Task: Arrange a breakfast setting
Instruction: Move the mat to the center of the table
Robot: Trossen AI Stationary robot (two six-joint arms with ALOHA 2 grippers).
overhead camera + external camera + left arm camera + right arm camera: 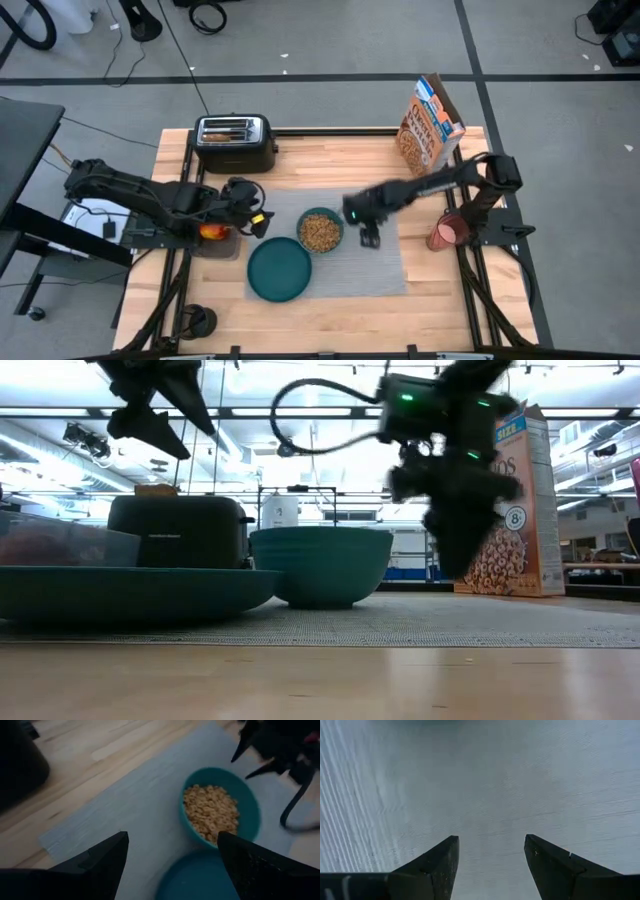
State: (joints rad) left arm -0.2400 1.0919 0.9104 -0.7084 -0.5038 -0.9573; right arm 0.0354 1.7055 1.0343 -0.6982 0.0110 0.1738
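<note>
A grey ribbed placemat point(370, 262) lies mid-table. On it stand a teal bowl point(320, 231) filled with cereal and, nearer the front edge, a round teal plate point(279, 270). A pink cup point(445, 232) stands right of the mat. A red-orange fruit point(212, 231) lies in a clear container left of the mat. My left gripper point(258, 222) is open and empty above the mat's left edge, left of the bowl point(220, 810). My right gripper point(368, 238) is open and empty, pointing down over bare mat point(490, 780) right of the bowl. Toast sits in the toaster; the spoon is out of view.
A black toaster point(235, 143) stands at the far left and a cereal box point(430, 125) at the far right. The clear container point(215, 242) sits under my left arm. Bare wood shows along the front edge and between the toaster and the box.
</note>
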